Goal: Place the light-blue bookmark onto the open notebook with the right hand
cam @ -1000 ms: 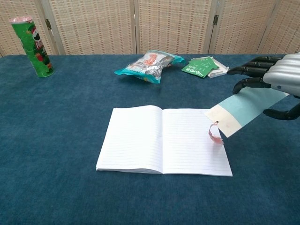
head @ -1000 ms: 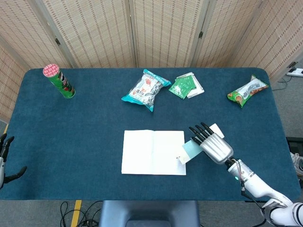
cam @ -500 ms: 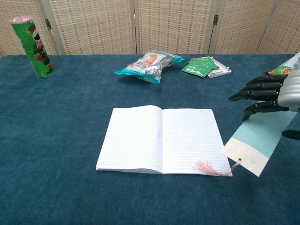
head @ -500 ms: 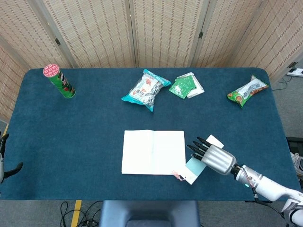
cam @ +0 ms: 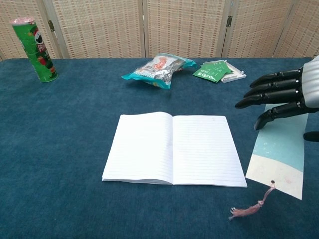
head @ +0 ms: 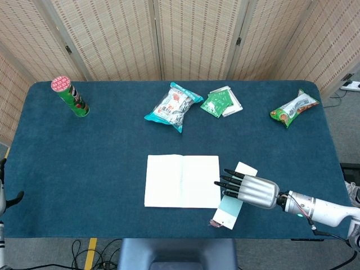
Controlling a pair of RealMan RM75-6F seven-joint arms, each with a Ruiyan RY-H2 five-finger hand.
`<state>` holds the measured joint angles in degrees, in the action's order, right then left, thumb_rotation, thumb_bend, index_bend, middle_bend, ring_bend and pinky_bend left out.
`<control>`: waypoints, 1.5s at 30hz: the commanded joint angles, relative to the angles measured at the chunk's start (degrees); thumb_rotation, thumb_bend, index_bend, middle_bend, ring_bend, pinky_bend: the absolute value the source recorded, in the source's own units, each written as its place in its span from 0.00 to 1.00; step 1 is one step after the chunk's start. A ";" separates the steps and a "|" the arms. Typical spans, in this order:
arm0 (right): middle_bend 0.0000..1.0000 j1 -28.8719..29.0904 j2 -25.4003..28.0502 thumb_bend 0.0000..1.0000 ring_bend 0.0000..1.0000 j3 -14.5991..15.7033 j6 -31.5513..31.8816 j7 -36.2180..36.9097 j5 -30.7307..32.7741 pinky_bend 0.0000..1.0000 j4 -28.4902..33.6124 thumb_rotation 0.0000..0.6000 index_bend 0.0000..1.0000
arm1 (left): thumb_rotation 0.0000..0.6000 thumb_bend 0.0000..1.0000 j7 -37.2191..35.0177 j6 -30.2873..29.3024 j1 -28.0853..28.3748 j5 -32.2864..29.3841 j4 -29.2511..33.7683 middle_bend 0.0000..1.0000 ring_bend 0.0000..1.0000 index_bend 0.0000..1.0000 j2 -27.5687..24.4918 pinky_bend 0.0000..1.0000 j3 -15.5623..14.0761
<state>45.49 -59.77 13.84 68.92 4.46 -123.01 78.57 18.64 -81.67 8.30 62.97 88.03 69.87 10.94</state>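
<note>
The open notebook [head: 183, 181] [cam: 174, 148] lies flat, white pages up, near the table's front middle. My right hand [head: 250, 191] [cam: 284, 97] hovers just right of it, dark fingers pointing left toward the page. It grips the top of the light-blue bookmark [head: 230, 211] [cam: 279, 154] between thumb and fingers. The bookmark slopes down to the right of the notebook, off the page. Its pink tassel [cam: 247, 209] lies on the blue cloth near the front edge. My left hand [head: 5, 194] shows only at the far left edge, fingers apart, holding nothing.
A green can [head: 70, 96] stands at the back left. A teal snack bag [head: 172, 106] and green tea packets [head: 221, 102] lie behind the notebook. Another green snack bag [head: 293, 107] lies at the back right. The table's front edge runs close below the bookmark.
My right hand has drawn back toward the front edge and turned, carrying the bookmark off the notebook's right page. The tassel slid off the page onto the cloth.
</note>
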 commanded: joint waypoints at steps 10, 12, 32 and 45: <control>0.00 5.31 -9.34 0.36 0.00 -0.99 -6.96 6.80 1.32 0.00 -10.41 1.00 0.27 | 1.00 0.22 -0.72 1.84 0.65 -1.49 -1.26 0.00 0.00 0.09 0.10 0.25 0.42; 0.00 6.33 -10.83 0.36 0.00 -0.97 -7.81 7.24 1.07 0.00 -12.13 1.00 0.27 | 1.00 0.22 -1.12 1.84 0.56 -1.57 -1.32 0.00 0.00 0.09 -0.04 0.25 0.48; 0.00 14.44 -28.31 0.35 0.00 3.46 4.42 18.79 -6.25 0.00 -41.02 1.00 0.27 | 1.00 0.22 -2.13 2.77 0.44 -3.84 -2.23 0.00 0.00 0.09 -0.60 0.25 1.03; 0.00 14.20 -38.40 0.34 0.00 5.54 7.34 28.22 -2.96 0.00 -55.57 1.00 0.27 | 1.00 0.22 -2.94 3.61 0.56 -4.82 -2.95 0.00 0.00 0.09 -0.78 0.25 1.27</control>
<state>59.64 -97.42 19.01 75.97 32.15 -126.46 23.82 15.71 -78.07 8.86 58.17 85.10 69.11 12.21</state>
